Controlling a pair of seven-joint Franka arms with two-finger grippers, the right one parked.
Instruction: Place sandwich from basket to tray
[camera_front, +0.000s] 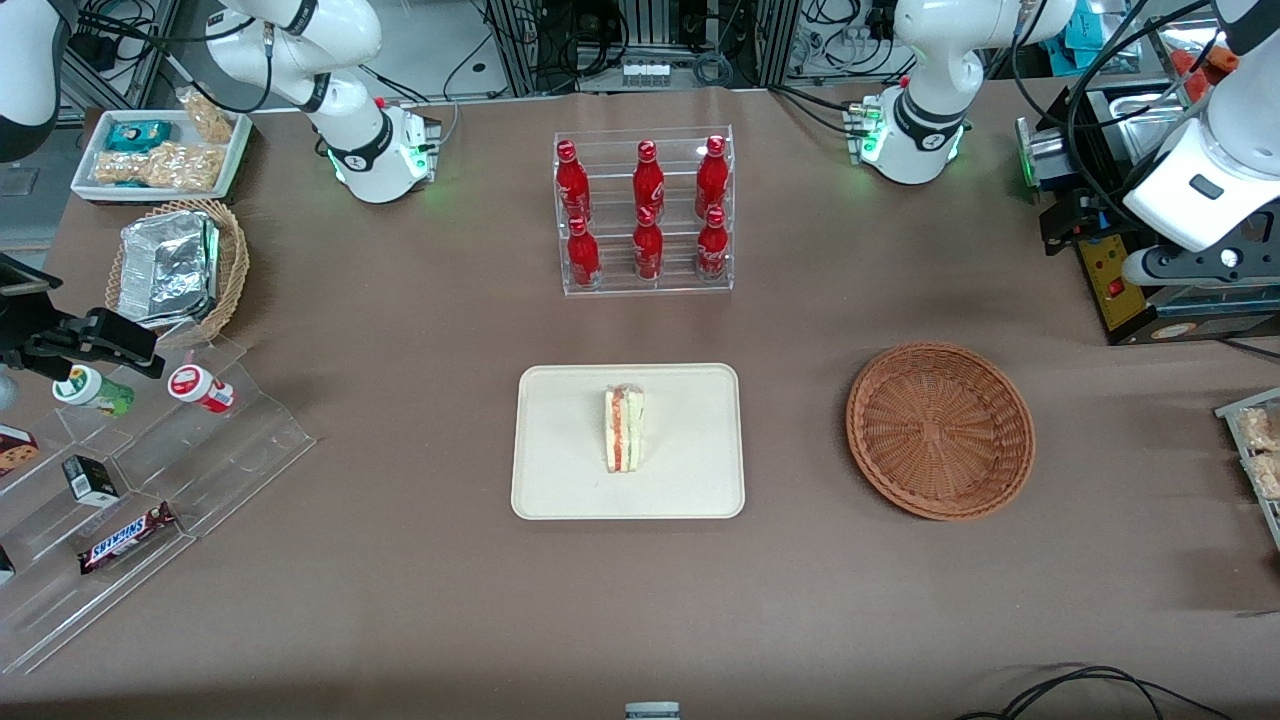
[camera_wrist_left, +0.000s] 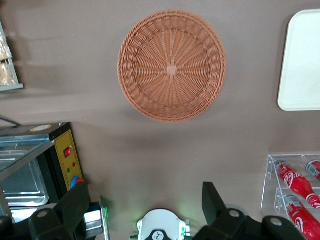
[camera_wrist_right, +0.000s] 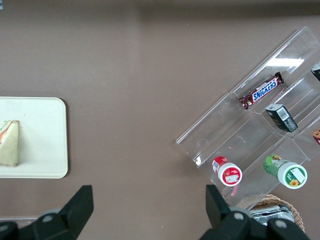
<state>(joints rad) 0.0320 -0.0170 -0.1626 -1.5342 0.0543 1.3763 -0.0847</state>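
The sandwich (camera_front: 624, 429), a wrapped white-bread wedge with red and green layers, lies on its side in the middle of the cream tray (camera_front: 560, 480) at the table's centre. It also shows in the right wrist view as the sandwich (camera_wrist_right: 9, 144) on the tray (camera_wrist_right: 45, 150). The reddish-brown wicker basket (camera_front: 940, 430) stands beside the tray toward the working arm's end, with nothing in it. My gripper (camera_wrist_left: 145, 200) hangs high over the table, farther from the front camera than the basket (camera_wrist_left: 171, 65), above the working arm's base. It is open and holds nothing. A corner of the tray (camera_wrist_left: 302, 65) shows in this view.
A clear rack of red bottles (camera_front: 645, 215) stands farther from the front camera than the tray. A yellow control box (camera_front: 1110, 285) sits near the working arm's base. Toward the parked arm's end are a tan basket with foil containers (camera_front: 175, 265), a white snack tray (camera_front: 160, 150) and a stepped acrylic stand (camera_front: 150, 480).
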